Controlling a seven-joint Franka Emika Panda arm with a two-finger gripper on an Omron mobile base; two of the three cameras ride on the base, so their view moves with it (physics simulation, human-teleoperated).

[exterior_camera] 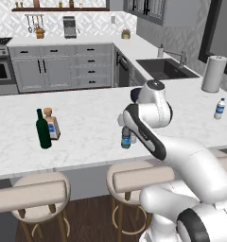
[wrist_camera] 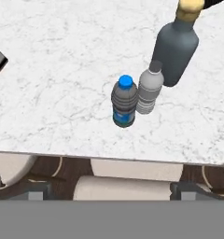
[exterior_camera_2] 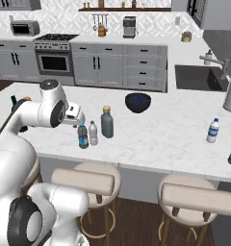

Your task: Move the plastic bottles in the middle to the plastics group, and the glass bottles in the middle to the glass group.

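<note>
Approach step: tool (exterior_camera_2: 78, 115), jaw state unclear, hangs above blue bottle (wrist_camera: 124, 101); next, descend and grip it.

Even, bright, diffuse rendered light across all three views; no glare or hot spots on the marble counter (exterior_camera_2: 151, 139). Bottles cast only faint, soft contact shadows. Base views are coarse and slightly soft, with jagged edges on distant cabinets at the upper frame. Hand view is sharper at centre; no lens distortion at the edges
</note>
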